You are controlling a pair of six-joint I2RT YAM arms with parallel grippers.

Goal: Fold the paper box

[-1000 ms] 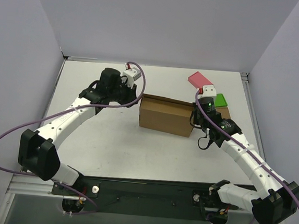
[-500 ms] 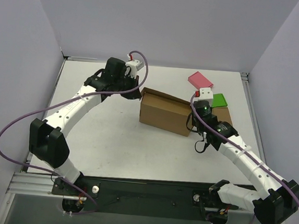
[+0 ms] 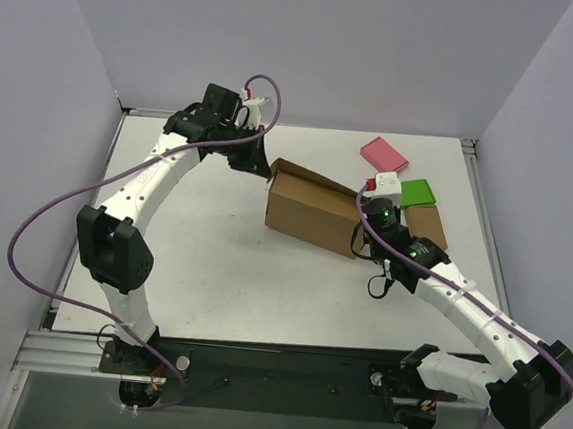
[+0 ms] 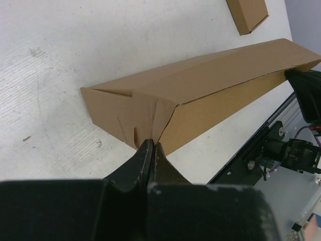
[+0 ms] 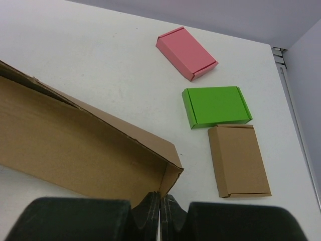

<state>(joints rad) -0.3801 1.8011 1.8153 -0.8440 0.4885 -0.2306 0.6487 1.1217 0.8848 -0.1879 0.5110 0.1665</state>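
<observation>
Two sets of fingers, both shut or nearly so, one at each end of the paper box [image 3: 312, 212].
Over the last second we closed the left fingers [image 4: 143, 160] at the box's end flap; we cannot tell whether card is pinched between them. The right fingers [image 5: 150, 206] sit nearly shut at the opposite corner. Mid-frame on the table [image 3: 211, 268], the box has skewed slightly, and we judge the folding not yet done.

Plain brown paper box [image 3: 312, 212], pink block [image 3: 384, 154], green block [image 3: 418, 193], white table [image 3: 202, 257].
</observation>
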